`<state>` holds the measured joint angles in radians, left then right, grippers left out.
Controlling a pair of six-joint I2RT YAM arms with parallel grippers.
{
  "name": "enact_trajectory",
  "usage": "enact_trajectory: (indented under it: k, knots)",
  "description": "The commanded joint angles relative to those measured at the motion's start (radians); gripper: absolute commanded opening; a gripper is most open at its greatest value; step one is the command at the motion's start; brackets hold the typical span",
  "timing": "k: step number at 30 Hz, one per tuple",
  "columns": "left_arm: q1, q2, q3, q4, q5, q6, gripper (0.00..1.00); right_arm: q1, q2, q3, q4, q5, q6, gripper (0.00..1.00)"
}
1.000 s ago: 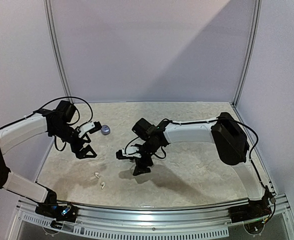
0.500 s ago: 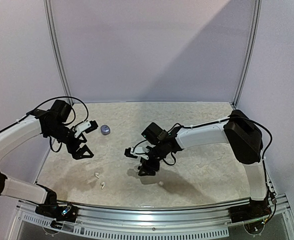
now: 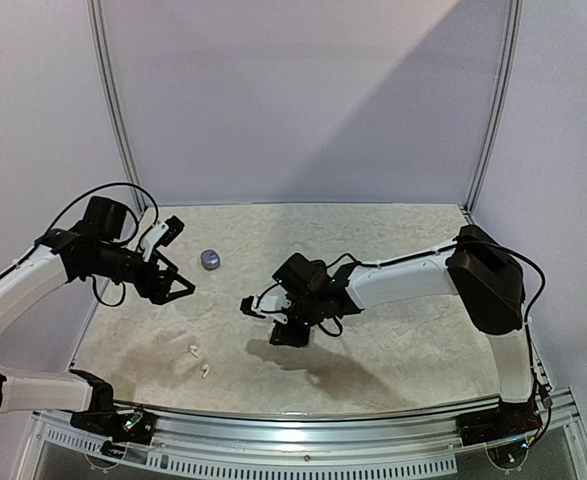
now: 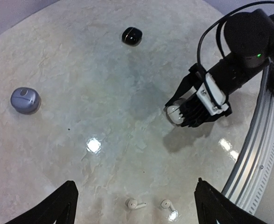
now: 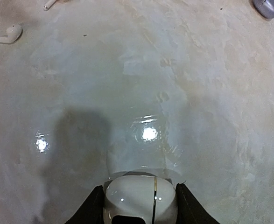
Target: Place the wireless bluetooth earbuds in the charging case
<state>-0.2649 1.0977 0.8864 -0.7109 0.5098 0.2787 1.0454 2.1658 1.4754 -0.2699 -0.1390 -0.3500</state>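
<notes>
A white case is gripped between the right jaws, while the left jaws are held wide open. In the top view, 2 white earbuds are seen lying on the surface at 8 o'clock from that case, well apart from it. A lavender case is seen at 10 o'clock.

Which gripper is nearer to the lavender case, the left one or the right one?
Left. The left gripper hangs open just beside the lavender case, on its left; the right gripper, jaws on a white case, is farther off, nearer the bases.
</notes>
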Motion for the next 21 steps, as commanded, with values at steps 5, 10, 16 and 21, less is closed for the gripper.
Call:
enact_trajectory:
  k: [5,10,16,21]
  knots:
    - [-0.005,-0.14,-0.144,0.322,0.331,-0.227,0.81,0.105,-0.242,-0.013,0.244,0.261,-0.094,0.29]
    - [-0.025,-0.179,-0.189,0.499,0.462,-0.37,0.87,0.215,-0.279,0.019,0.392,0.399,-0.325,0.31]
    - [-0.034,-0.224,-0.206,0.569,0.509,-0.434,0.83,0.282,-0.212,0.125,0.402,0.493,-0.475,0.28]
    - [-0.041,-0.252,-0.23,0.592,0.561,-0.419,0.62,0.297,-0.175,0.196,0.41,0.512,-0.506,0.27]
